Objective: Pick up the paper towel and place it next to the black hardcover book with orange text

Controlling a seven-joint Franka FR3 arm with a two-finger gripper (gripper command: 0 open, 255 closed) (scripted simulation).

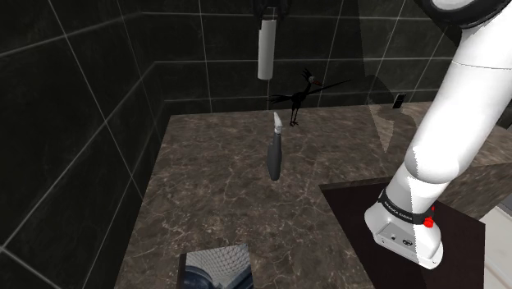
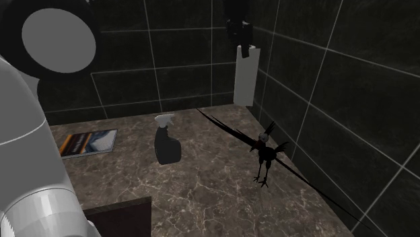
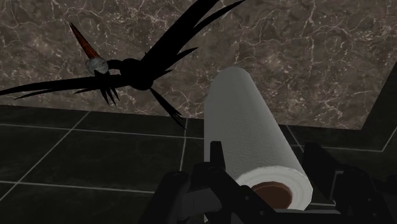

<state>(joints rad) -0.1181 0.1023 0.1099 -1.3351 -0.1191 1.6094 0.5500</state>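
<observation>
— Nearest, the claw [image 3: 264, 153]: how is it?
— It is clamped on the white paper towel roll [image 3: 254, 121], held high over the marble counter [image 3: 305, 51]. Below the claw stands a black bird figurine [image 3: 130, 67]; the spray bottle [image 2: 165, 145] and the book [image 2: 87, 143] lie farther off.
</observation>
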